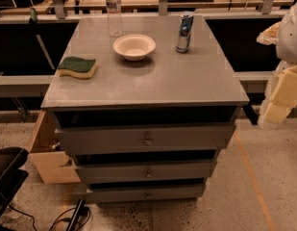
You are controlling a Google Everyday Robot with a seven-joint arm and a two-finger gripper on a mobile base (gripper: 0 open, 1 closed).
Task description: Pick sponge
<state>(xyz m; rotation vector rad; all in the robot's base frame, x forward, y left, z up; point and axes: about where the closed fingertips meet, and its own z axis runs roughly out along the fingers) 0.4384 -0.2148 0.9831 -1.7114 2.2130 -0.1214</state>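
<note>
Tool [280, 100] hanging right of counter [162, 83], its grip unreadable; sponge [78, 66] lying near left edge, so it should be crossing over and dropping straight down.

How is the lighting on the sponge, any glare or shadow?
Camera view: dim warm light; the flat green-topped yellow sponge lies evenly lit on the grey cabinet top, no glare; bright highlights on the shiny metal can; the pale-yellow claw hangs at the right edge, casting no shadow on the sponge.
</note>
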